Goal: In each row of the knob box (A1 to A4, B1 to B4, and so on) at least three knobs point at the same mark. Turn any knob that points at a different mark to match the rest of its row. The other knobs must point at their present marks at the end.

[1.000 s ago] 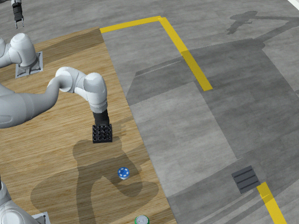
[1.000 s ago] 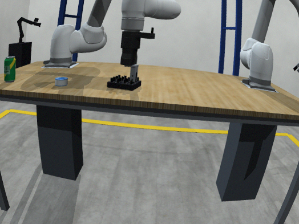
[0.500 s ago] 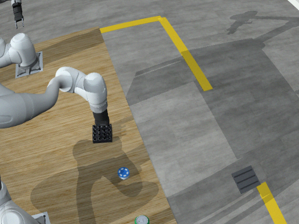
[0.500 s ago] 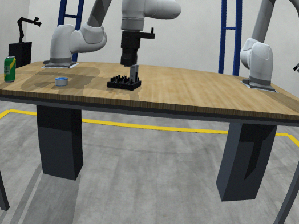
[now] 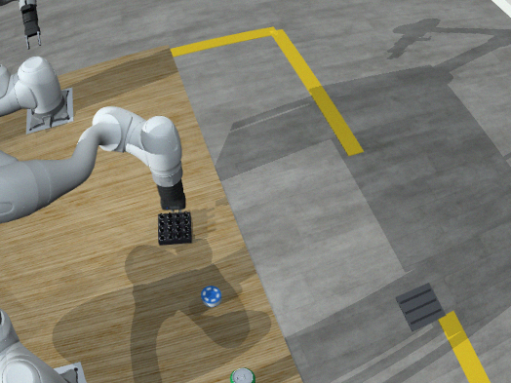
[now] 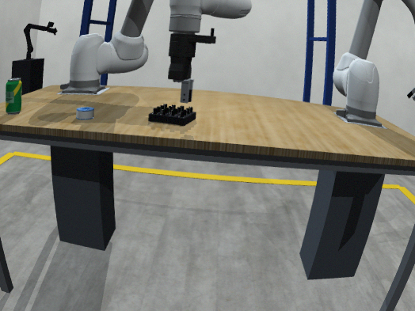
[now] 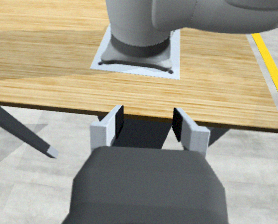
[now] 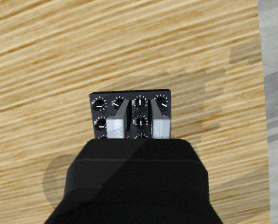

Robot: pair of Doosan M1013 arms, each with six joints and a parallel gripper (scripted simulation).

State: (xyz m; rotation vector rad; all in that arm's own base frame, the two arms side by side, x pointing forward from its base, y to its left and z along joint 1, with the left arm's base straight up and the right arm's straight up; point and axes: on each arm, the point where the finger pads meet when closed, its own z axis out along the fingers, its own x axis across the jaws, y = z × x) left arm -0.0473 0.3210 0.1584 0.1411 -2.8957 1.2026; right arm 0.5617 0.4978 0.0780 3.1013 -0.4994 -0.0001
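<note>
The black knob box [image 5: 176, 241] [image 6: 169, 119] [image 8: 129, 93] lies flat on the wooden table, with several rows of small knobs. In the right wrist view, the far row's third knob [image 8: 140, 102] has an upright white pointer line; the knob at its right end [image 8: 161, 102] has a slanted one. Marks are too small to read surely. My right gripper [image 8: 139, 109] [image 6: 187, 101] is part open and empty, fingers pointing down just above the box, around the third column as seen from above. It hides the nearer knobs. My left gripper [image 7: 148, 116] [image 5: 34, 46] is wide open and empty, far from the box.
A blue and white round container [image 5: 211, 295] [image 6: 85, 113] and a green can [image 5: 243, 377] [image 6: 13, 96] stand on the table [image 5: 112, 247] [image 6: 253, 125], away from the box. The table's edge runs near the box. Both arm bases stand on the table.
</note>
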